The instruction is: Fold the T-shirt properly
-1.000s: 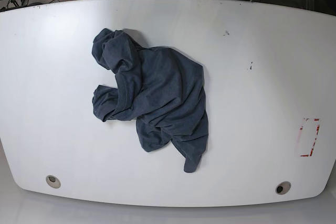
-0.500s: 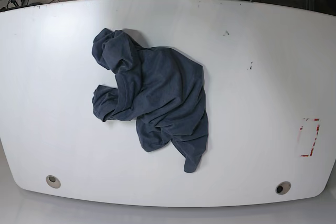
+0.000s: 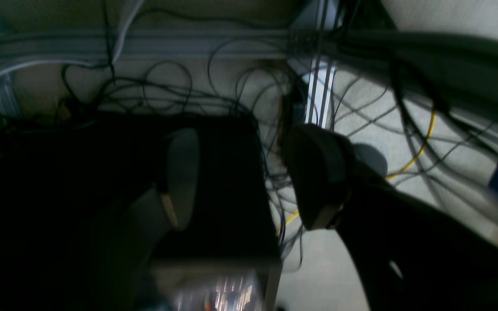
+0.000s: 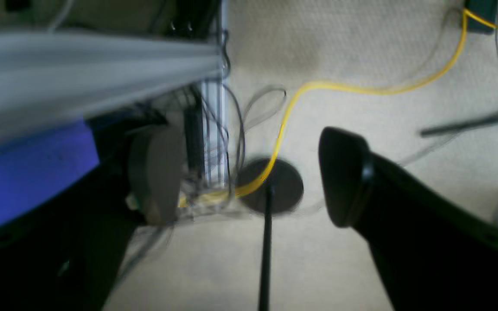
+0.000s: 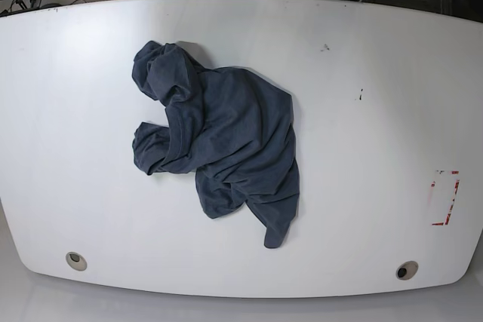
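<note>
Both arms' tips at the far edge of the base view have slid slightly further out of frame; nothing else differs. Spread and holding nothing, the left end effector (image 3: 249, 177) and right end effector (image 4: 249, 177) hang over cabled floor beyond the tabletop (image 5: 362, 148). Left of centre on it, the T-shirt (image 5: 219, 141) lies crumpled and untouched, so folding has not started.
</note>
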Controlling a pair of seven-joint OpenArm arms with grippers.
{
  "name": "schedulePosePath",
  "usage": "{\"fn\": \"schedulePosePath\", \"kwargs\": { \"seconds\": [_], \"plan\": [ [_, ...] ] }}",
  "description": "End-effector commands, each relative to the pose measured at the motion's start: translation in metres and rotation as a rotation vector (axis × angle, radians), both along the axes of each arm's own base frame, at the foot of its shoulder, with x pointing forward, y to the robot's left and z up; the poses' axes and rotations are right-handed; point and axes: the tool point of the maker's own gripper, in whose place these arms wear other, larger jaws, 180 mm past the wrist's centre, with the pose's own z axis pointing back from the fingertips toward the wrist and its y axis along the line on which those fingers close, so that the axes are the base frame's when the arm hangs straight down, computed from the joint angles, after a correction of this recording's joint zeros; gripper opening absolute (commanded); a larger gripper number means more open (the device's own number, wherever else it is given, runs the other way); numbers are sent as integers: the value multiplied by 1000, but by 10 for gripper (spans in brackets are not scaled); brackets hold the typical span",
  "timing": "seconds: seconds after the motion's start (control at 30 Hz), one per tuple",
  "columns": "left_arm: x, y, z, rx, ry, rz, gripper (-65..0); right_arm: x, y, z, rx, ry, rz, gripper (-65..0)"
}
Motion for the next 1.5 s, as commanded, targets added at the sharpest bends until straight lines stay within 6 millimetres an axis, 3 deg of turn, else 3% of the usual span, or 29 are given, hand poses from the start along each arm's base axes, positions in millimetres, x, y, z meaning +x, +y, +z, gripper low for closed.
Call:
{"fn": "schedulePosePath", "kwargs": {
  "seconds": [0.0, 0.37, 1.1, 1.47],
  "plan": [
    [6, 0, 5, -2, -45, -8, -321, 1, 2, 5, 2, -29, -3, -181],
    [10, -3, 22, -12, -109, -17, -325, -5, 13, 23, 3, -62, 4, -178],
    [2, -3, 40, -19, -143, 1, -323, -26, 12, 42, -13, -62, 17, -174],
    [8, -3, 66, -24, -233, -17, -318, -23, 6, 71, -49, -130, 27, -180]
  ]
}}
